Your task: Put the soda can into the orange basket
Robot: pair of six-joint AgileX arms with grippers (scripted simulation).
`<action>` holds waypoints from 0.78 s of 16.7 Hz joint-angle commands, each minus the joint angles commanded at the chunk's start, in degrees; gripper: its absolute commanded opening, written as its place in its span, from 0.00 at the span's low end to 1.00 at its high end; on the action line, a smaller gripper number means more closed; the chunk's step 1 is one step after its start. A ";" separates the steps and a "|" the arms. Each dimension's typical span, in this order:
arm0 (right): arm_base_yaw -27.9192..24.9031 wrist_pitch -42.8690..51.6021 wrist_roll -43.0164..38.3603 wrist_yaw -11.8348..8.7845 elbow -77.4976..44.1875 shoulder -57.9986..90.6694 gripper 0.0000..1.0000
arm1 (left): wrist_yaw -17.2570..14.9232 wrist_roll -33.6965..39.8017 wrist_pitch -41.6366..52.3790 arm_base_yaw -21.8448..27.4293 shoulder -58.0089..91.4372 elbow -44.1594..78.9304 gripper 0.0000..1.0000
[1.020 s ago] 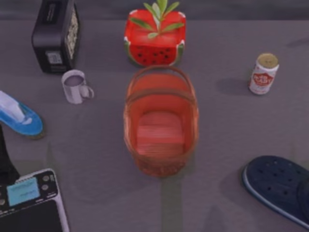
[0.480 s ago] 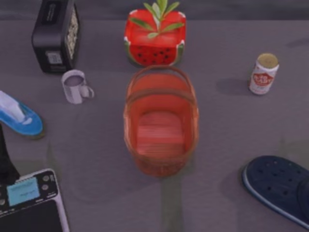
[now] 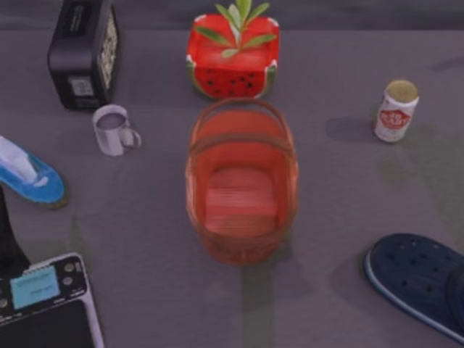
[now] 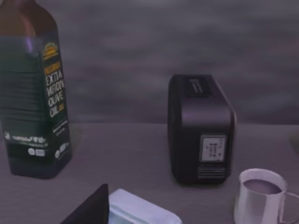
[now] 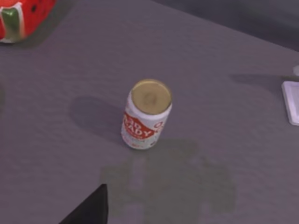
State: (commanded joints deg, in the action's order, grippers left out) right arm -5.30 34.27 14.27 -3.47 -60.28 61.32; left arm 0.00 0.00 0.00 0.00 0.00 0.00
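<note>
Small white red-labelled soda can (image 3: pixel 396 111) upright on table's right side, well apart from large orange woven basket (image 3: pixel 241 181). New shadow beside can, probably right arm approaching. Jaws unseen: cannot tell.

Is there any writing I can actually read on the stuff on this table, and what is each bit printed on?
"EXTRA VIRGIN OLIVE OIL": on the dark bottle; the small print below it is too small to read.
"...ADY": partial white letters on the red label of the can; the rest is blurred.
Black box: a white panel with marks, unreadable.
Device with a blue note at the table's lower left corner: nothing legible.
</note>
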 joint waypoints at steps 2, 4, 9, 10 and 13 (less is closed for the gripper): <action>-0.55 6.84 2.81 -0.11 -12.03 12.25 1.00 | 0.00 0.00 0.00 0.00 0.00 0.00 1.00; -1.02 13.70 5.65 -0.12 -24.11 24.50 1.00 | 0.00 0.00 0.00 0.00 0.00 0.00 1.00; -1.89 29.80 12.25 0.14 -52.66 53.20 1.00 | 0.00 0.00 0.00 0.00 0.00 0.00 1.00; -2.02 32.65 13.41 0.21 -57.75 58.32 1.00 | 0.00 0.00 0.00 0.00 0.00 0.00 1.00; -2.36 40.05 16.47 0.44 -70.96 71.73 1.00 | 0.00 0.00 0.00 0.00 0.00 0.00 1.00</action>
State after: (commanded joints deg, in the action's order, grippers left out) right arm -7.66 74.32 30.74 -3.03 -131.24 133.05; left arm 0.00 0.00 0.00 0.00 0.00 0.00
